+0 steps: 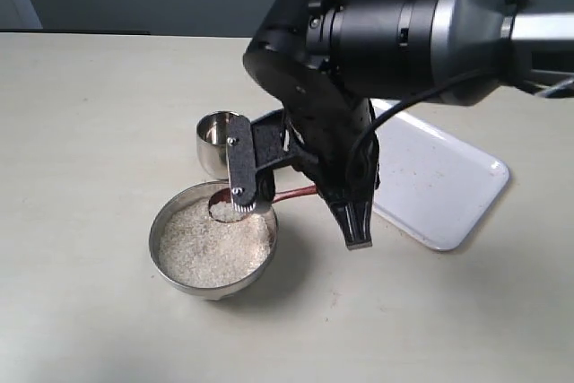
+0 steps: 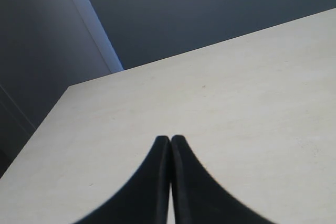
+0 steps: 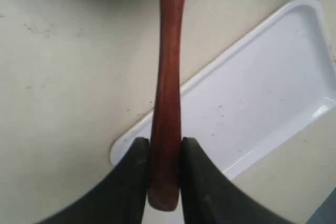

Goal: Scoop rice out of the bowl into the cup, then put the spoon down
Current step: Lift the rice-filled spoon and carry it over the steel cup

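The wide steel bowl (image 1: 170, 268) holds a bed of white rice (image 1: 211, 248). The small steel cup (image 1: 215, 143) stands just behind it, a little apart. The reddish-brown spoon (image 1: 296, 193) reaches into the bowl's back edge, and its head (image 1: 222, 210) carries some rice, partly hidden by gripper parts. My right gripper (image 3: 164, 145) is shut on the end of the spoon's handle (image 3: 167, 93); in the exterior view it (image 1: 309, 192) sits right of the bowl. My left gripper (image 2: 170, 139) is shut with nothing in it, over bare table.
A white rectangular tray (image 1: 444, 181) lies to the right of the bowl and cup; it also shows under the spoon handle as the tray (image 3: 262, 93). The right arm's black body (image 1: 377, 33) hangs over the scene. The tabletop (image 1: 90, 132) is pale beige.
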`<state>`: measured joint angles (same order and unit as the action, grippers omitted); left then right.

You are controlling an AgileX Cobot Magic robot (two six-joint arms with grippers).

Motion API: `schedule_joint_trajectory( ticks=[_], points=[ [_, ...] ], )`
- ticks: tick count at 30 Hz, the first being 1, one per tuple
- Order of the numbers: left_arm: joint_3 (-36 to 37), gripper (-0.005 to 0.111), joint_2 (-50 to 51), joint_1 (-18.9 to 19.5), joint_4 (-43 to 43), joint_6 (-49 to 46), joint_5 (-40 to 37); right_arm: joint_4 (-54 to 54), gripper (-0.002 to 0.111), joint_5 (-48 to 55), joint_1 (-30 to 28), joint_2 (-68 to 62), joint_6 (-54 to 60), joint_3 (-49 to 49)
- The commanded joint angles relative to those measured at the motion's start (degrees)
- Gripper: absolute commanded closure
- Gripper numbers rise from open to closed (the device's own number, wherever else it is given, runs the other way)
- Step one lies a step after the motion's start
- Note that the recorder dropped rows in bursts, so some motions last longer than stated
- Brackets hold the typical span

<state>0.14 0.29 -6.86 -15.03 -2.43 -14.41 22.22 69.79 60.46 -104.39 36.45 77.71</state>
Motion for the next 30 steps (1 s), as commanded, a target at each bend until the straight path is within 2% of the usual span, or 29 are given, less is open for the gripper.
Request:
schedule_joint_trajectory(
  ticks=[1, 6, 19, 30],
  points=[
    [-0.1, 0.106, -0.3, 0.0, 0.0, 0.4, 0.6, -0.6, 0.108, 0.2, -1.0, 0.8, 1.3, 3.7],
    [-0.1, 0.106, -0.3, 0.0, 0.0, 0.4, 0.6, -3.5, 0.108, 0.2, -1.8, 0.8, 2.5, 4.8],
    [-0.1, 0.106, -0.3, 0.0, 0.0, 0.4, 0.6, -3.0, 0.108, 0.2, -1.8, -0.5, 2.9, 4.9],
    [-0.1, 0.106, -0.3, 0.0, 0.0, 0.4, 0.6, -2.3, 0.108, 0.2, -6.7, -1.2, 4.0, 4.9]
  ],
)
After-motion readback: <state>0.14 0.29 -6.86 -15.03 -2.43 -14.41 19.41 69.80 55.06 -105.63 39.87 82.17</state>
